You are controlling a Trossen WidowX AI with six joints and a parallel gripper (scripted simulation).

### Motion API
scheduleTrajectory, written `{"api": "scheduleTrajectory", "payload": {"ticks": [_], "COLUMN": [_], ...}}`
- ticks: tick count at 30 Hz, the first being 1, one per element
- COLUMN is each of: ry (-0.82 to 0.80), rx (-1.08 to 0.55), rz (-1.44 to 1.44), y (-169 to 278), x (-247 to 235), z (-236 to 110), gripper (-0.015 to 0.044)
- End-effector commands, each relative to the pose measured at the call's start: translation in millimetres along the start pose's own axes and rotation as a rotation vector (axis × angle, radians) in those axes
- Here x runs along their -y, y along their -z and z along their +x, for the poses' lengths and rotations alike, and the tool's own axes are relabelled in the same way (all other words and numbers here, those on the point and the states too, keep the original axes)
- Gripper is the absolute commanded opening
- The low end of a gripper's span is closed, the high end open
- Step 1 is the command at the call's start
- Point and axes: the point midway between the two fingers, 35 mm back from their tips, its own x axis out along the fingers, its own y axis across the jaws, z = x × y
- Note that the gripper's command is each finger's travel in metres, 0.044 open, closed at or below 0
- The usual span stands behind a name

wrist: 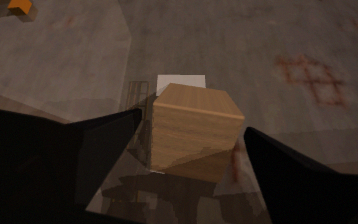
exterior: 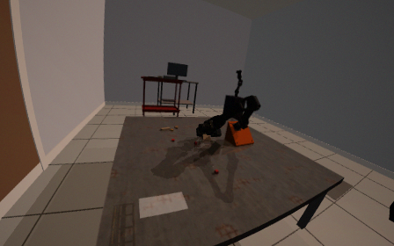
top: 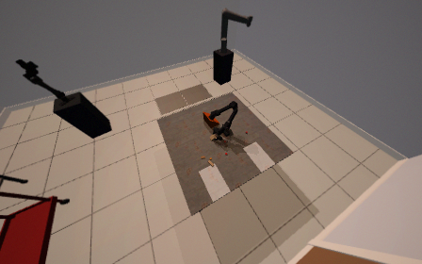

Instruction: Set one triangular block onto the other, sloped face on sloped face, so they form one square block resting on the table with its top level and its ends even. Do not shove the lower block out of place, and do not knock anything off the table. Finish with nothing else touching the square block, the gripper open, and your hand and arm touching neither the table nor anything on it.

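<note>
the fingers are spread wide with nothing in them, one dark finger [wrist: 105, 135] at 9 o'clock and the other at 3 o'clock of a wooden triangular block [wrist: 192, 130] that sits between them on the worktop [wrist: 280, 40], not touching either one as far as i can tell. so the task looks barely started to me: nothing grabbed, nothing stacked. the block is light wood with grain bands, sloped face lit. the other block [top: 210, 162] seems to lie well apart, around 6 o'clock in the top view, too small to be sure.
</note>
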Motion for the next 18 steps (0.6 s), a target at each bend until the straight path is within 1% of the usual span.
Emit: {"api": "scheduleTrajectory", "payload": {"ticks": [1,4,11,17,18], "ry": [0.003,0.003,0.002,0.002,0.002], "rx": [0.004,0.004,0.000,0.000,0.000], "rz": [-0.003,-0.003,0.000,0.000,0.000], "y": [-0.9,-0.9,-0.1,-0.1,-0.1], "x": [0.6,0.6,0.3,0.3,0.3], "z": [1.5,1.5,0.5,0.5,0.5], "gripper": [0.0440,0.0440,0.0256,0.0216,0.0190]}}
